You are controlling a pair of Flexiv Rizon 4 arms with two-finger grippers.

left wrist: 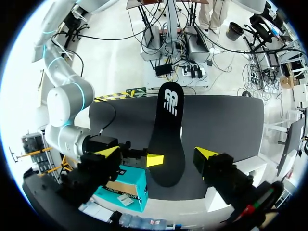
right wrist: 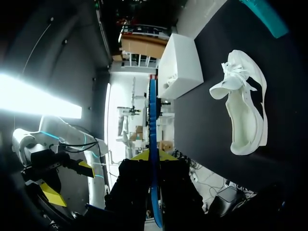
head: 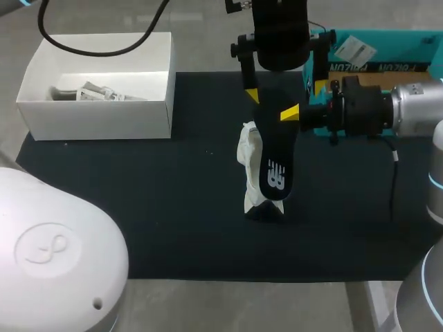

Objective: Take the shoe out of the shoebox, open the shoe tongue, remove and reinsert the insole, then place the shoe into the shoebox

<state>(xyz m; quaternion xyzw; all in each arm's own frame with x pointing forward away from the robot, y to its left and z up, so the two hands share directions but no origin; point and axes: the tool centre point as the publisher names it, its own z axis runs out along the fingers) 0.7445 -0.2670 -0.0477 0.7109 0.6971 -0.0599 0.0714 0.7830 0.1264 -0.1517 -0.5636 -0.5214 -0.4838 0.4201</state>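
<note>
The insole point(head: 275, 162) is held about level, logo side up, just over the white shoe point(head: 248, 155) on the dark mat point(head: 138, 207), well apart from the shoebox point(head: 104, 117). My right gripper point(head: 294, 113) is clamped on its part away from the logo. My left gripper point(head: 286, 90) has its fingers spread either side, not touching. The insole is probably light and floppy (thin foam, I'd guess), so I'd grip it flat across the faces.

The insole point(head: 275, 155) hides most of the white shoe point(head: 247, 152).

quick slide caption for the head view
Right gripper holds the dark insole clear of the white shoe on the mat, white shoebox at left.
</note>
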